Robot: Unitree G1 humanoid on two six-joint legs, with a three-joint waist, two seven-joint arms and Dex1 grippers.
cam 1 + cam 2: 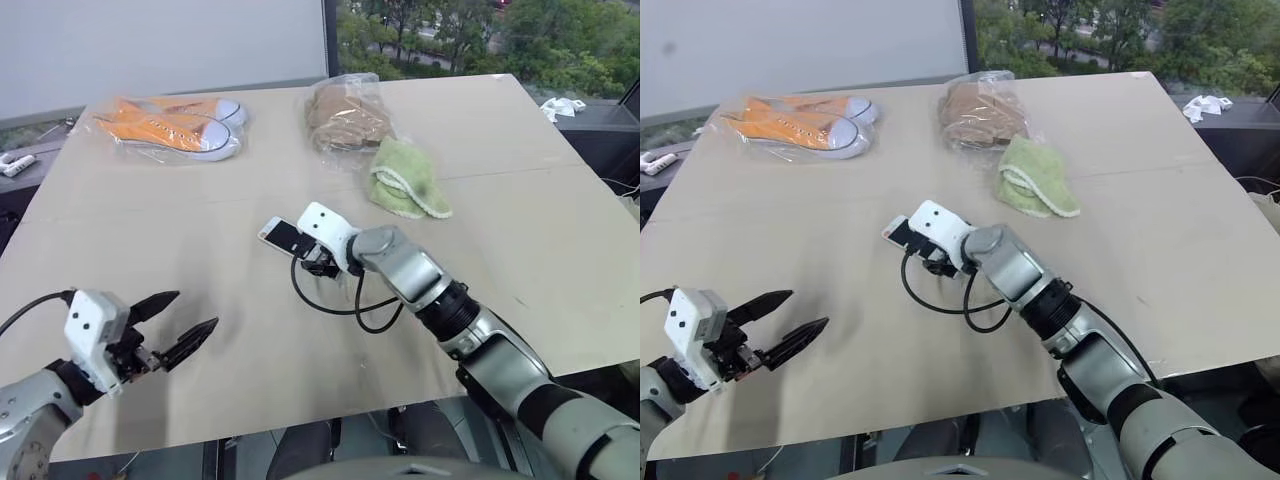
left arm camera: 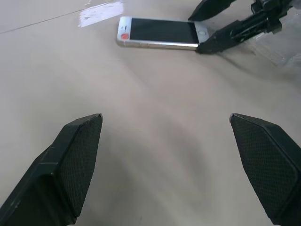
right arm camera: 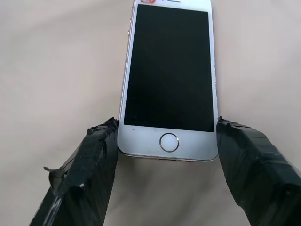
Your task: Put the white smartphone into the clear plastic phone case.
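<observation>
Right gripper (image 3: 165, 141) sits mid-table, its two black fingers clamped on the long edges of the white smartphone (image 3: 168, 70) at the home-button end. Phone is screen up, its far end with the red mark pointing away toward the left. Clear plastic phone case (image 2: 277, 44) lies just beside that gripper. Left gripper (image 1: 172, 325) hovers at near left, fingers wide apart, holding nothing, well apart from the phone.

Lots of room in the middle

The counter (image 1: 200, 250) is bare between the left tool (image 1: 178, 322) and the white smartphone (image 1: 283, 235). Orange shoes (image 1: 175, 125), a bag (image 1: 345, 112) and a green cloth (image 1: 408, 178) sit far back.
</observation>
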